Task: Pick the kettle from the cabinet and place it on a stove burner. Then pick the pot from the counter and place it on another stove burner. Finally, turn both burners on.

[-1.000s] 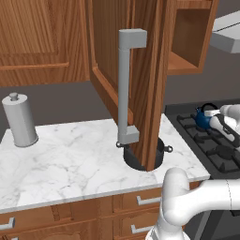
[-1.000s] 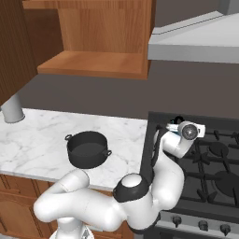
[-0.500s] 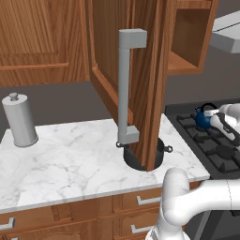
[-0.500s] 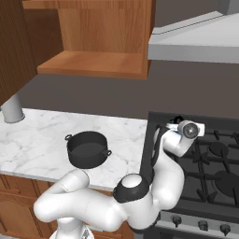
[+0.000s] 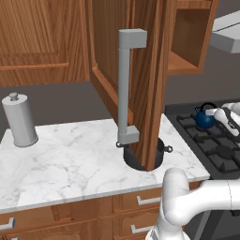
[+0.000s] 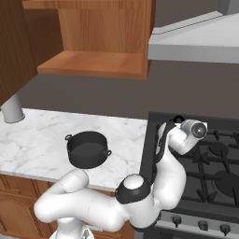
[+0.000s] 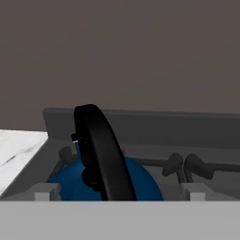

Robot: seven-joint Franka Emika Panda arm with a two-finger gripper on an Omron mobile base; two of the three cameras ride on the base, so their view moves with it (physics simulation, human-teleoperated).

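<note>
The blue kettle (image 5: 205, 119) stands upright on the back left burner of the black stove (image 5: 213, 149). My gripper (image 5: 217, 113) is just to its right, open, level with the kettle's top and holding nothing. In the hand view the kettle (image 7: 140, 185) is very close, its black arched handle (image 7: 101, 150) rising up the middle. The dark pot (image 6: 87, 148) sits on the marble counter (image 6: 42, 140) left of the stove (image 6: 210, 163). From the left base view the pot (image 5: 159, 152) is half hidden behind the open cabinet door (image 5: 150, 70).
The cabinet door's long grey bar handle (image 5: 126, 89) hangs over the counter in front of the pot. A tall grey canister (image 5: 19, 119) stands at the counter's back left. A range hood (image 6: 196, 42) juts out above the stove. Other grated burners (image 6: 219, 149) lie to the right.
My hand has eased slightly to the right, away from the kettle. Kettle, pot and cabinet door have not moved.
</note>
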